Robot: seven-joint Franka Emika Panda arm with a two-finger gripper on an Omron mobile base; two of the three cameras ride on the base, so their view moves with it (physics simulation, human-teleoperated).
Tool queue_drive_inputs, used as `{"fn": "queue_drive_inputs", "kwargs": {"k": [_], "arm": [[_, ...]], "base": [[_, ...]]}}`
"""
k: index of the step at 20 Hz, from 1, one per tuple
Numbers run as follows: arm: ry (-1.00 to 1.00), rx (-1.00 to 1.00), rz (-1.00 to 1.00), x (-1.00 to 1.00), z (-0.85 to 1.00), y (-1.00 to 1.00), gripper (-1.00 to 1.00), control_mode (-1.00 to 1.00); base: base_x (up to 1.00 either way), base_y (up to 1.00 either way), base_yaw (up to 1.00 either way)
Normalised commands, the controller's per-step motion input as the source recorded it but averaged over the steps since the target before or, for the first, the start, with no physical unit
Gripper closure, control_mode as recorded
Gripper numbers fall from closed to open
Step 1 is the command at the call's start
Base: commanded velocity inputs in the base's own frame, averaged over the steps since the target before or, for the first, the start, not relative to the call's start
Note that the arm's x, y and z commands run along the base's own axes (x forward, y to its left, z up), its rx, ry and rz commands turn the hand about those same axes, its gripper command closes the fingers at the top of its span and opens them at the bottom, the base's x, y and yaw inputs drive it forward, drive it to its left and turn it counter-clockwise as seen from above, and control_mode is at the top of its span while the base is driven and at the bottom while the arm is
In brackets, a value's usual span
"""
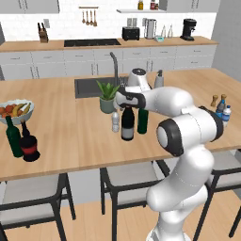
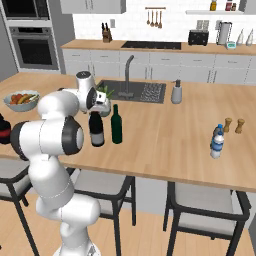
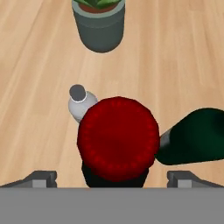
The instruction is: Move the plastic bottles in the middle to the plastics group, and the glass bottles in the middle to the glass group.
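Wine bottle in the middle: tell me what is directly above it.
The open gripper hangs over the wine bottle, its red top between the fingertips. The body below is uncovered.

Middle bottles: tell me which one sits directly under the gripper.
The tall wine bottle with the red foil top; the open gripper hangs right above it. The small clear plastic bottle and the green bottle flank it.

Both base views look forward over the counter (image 1: pixel 70 141); hand view looks straight down, close
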Motion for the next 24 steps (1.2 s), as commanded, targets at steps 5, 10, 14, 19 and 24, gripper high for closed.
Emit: {"fn": "queue_drive_inputs", "kwargs": {"k": [5, 10, 14, 19, 24], "arm": [[0.0, 0.0, 0.0, 0.08, -0.07, 0.0, -1.0, -1.0], [0.0, 0.0, 0.0, 0.02, -0.14, 0.0, -1.0, -1.0], [0.0, 0.0, 0.0, 0.0, -0.12, 0.0, -1.0, -1.0], [0.0, 0.0, 0.0, 0.06, -0.07, 0.0, -1.0, -1.0], [0.0, 0.0, 0.0, 0.05, -0.01, 0.0, -1.0, -1.0]], "base": [[0.0, 0.0, 0.0], [0.0, 0.0, 0.0], [0.0, 0.0, 0.0], [0.0, 0.0, 0.0], [0.0, 0.0, 0.0]]}}
